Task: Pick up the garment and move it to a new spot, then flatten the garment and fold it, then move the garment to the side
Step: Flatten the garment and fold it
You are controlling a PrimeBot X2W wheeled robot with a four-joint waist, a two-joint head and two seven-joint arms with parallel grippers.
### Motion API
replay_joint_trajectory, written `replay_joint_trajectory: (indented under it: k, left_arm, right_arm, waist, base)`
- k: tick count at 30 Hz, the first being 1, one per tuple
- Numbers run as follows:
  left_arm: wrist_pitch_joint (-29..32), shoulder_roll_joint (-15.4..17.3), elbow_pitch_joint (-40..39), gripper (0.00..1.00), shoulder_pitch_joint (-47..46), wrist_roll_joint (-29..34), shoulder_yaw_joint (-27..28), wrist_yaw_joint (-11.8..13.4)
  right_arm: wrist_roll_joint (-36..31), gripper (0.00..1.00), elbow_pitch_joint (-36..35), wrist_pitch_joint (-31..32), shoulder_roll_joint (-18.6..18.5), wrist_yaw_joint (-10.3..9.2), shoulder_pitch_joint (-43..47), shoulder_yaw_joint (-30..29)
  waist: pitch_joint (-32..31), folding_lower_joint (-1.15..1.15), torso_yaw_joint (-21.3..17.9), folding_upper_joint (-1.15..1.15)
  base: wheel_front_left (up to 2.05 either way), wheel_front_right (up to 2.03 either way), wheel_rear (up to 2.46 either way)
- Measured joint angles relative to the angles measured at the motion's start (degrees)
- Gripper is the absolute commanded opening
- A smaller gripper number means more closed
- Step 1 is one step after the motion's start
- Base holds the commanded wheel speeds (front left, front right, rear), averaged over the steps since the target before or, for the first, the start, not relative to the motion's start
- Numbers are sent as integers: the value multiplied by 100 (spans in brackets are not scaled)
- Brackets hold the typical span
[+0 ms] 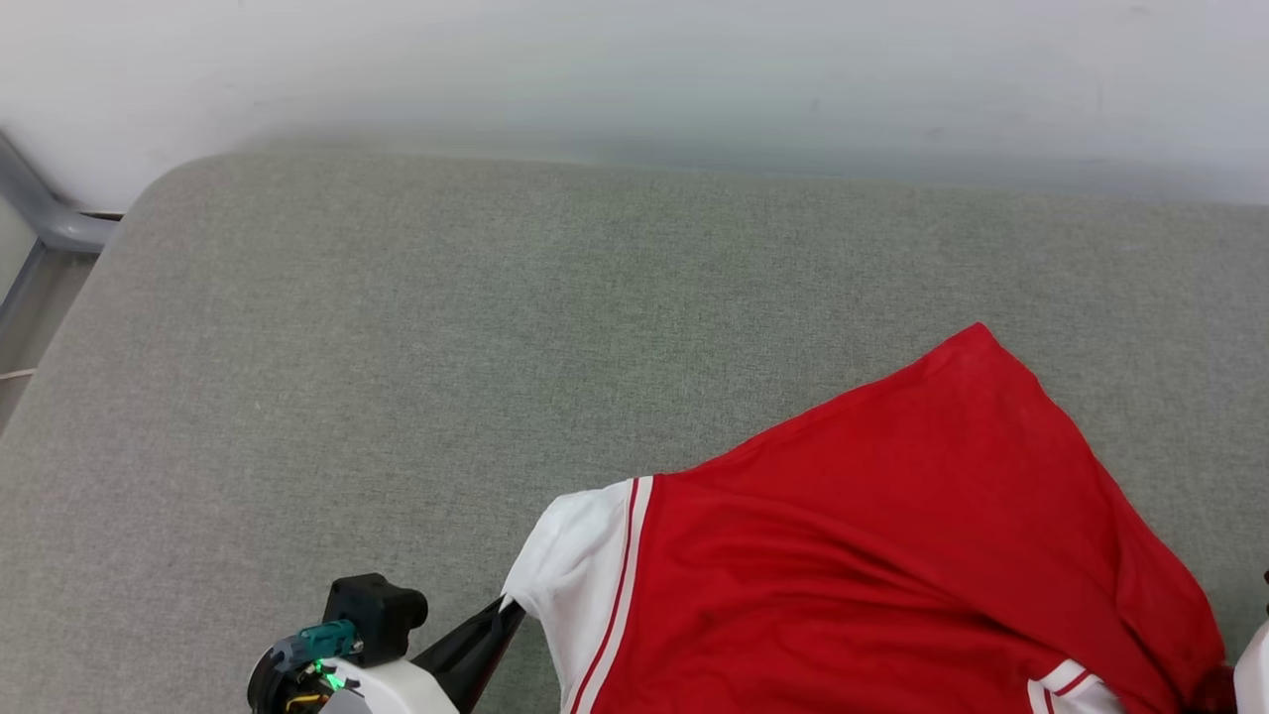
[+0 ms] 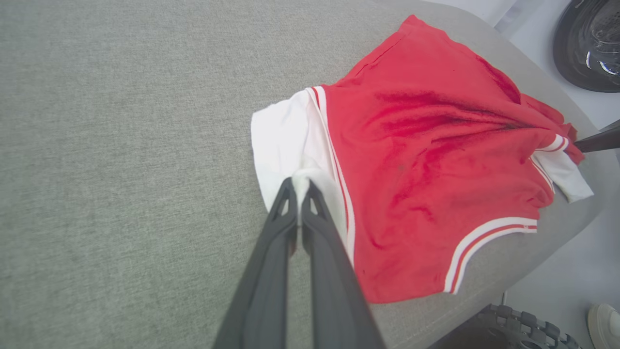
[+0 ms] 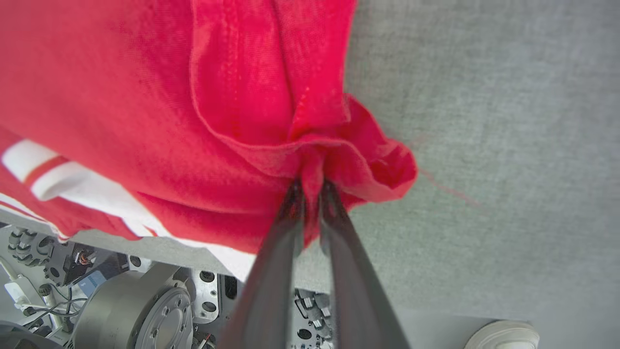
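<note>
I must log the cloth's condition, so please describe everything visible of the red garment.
The garment is a red jersey-like shirt of knit fabric, with white short sleeves and red-and-white striped trim. Its upper face is plain red. It lies wrinkled, partly spread, on the grey textile surface, near its edge. The left gripper is shut on a white sleeve; the right gripper is shut on bunched red cloth.
</note>
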Motion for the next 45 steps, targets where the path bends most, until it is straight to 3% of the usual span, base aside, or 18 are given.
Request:
replay_joint_trajectory:
  k: [6, 12, 15, 24, 32, 44, 45]
  left_arm:
    - [-44, 8, -25, 0, -57, 57, -27, -14]
    - [-65, 9, -160, 0, -197, 152, -49, -13]
    - [-66, -24, -234, 0, -339, 232, -71, -13]
    - [-48, -233, -404, 0, -763, 465, -274, -80]
    - [-58, -392, -485, 0, -1003, 564, -402, -124]
    - [-109, -523, -432, 0, -1149, 605, -501, -154]
    - [-109, -522, -432, 0, -1151, 605, -501, -147]
  right_arm:
    - [177, 100, -614, 315, -443, 0, -236, -25]
    - [318, 100, -1818, 1014, -587, 0, -804, -204]
    - [302, 100, -1990, 1315, -465, 0, -1367, -182]
    - [-564, 100, -1273, 1796, 69, 0, -2940, 76]
    - [-1255, 100, -381, 1852, -7, -1, -3523, 85]
    - [-1477, 100, 276, 1605, -146, -2, -3516, 305]
    - [-1463, 76, 293, 1605, -167, -2, -3509, 352]
  waist:
    - [108, 0, 59, 0]
    - [318, 1, 200, 0]
    - [484, 1, 304, 0]
    - [1054, 1, 829, 0]
    - [1514, 2, 1330, 0]
    - [1827, 1, 1675, 0]
    - [1832, 1, 1680, 0]
  base:
    - [0, 0, 0]
    - [0, 0, 0]
    - [0, 0, 0]
    - [0, 0, 0]
    - [0, 0, 0]
    - [0, 0, 0]
    - [0, 0, 0]
